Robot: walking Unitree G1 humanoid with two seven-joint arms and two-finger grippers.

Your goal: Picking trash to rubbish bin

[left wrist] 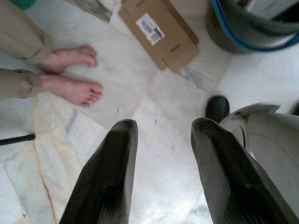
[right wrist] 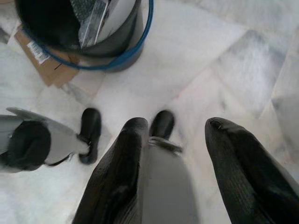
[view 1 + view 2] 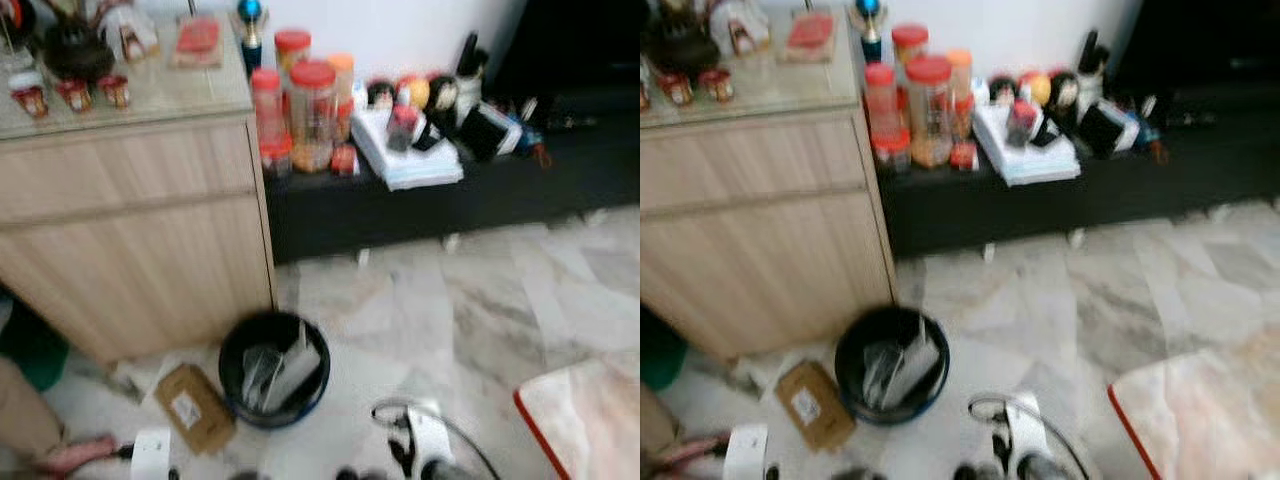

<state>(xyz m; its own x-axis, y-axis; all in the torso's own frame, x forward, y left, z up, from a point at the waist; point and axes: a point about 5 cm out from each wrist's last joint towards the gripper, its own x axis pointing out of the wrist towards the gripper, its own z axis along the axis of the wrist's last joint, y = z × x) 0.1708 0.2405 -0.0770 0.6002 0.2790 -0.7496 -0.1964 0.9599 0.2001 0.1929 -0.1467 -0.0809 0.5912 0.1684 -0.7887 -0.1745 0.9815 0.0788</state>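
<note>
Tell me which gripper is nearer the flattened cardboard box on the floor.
Left. The left gripper hangs open above bare floor with the cardboard box just ahead. The right gripper, also open, has the bin ahead and the box beyond it.

- Flat brown cardboard box (image 1: 160, 31) on the marble floor carries a white shipping label (image 1: 149, 25) with a barcode; its print is too blurred to read.

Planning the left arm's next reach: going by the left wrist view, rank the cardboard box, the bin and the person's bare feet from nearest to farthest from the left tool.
1. Person's feet, off to one side of the left tool.
2. Cardboard box, flat on the floor ahead.
3. Bin, beside the box; too close to the box to rank firmly.
</note>
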